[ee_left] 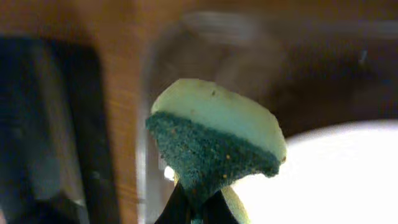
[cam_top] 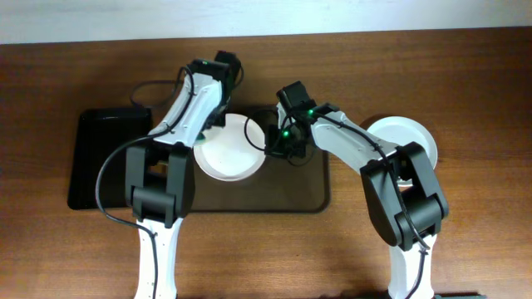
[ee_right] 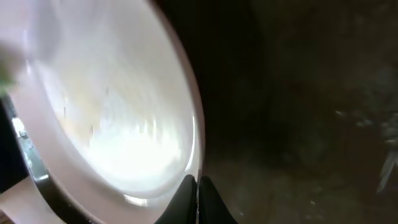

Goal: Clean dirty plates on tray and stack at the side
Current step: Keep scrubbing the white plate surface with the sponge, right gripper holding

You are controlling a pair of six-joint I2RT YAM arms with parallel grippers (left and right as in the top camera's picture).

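Left wrist view: left gripper (ee_left: 196, 208) is pinching a sponge (ee_left: 214, 137) from below, yellow side up, green scrub side facing the camera, with a few brown specks on it. The sponge is hovering just beside the rim of the plate (ee_left: 336, 168); too blurred to tell if they are touching.

Right wrist view: right gripper (ee_right: 198, 196) is pressing its fingers together on that plate's rim. The plate surface is glaring white, so stains can't be read.

Overhead: the plate is sitting over the left-centre of the tray (cam_top: 307, 195), between the two grippers, the left at its upper-left edge, the right at its right edge. A second plate (cam_top: 407, 131) is lying on the table (cam_top: 465, 75) right of the tray, partly under the right arm. That is likely the stack spot.

The step in hand looks like scrubbing the held plate. To do it well, the green face should be going flat onto the plate and sweeping from centre to rim. The right grip needs to be firm so the plate isn't spinning or slipping. The hold is at the rim only, so pressing hard at the far edge risks tipping the plate.

For room, the black tray (cam_top: 100, 158) is lying close on the left, just beside the left arm. The wrists are crowding each other over the plate. Bare table is showing behind and far right.
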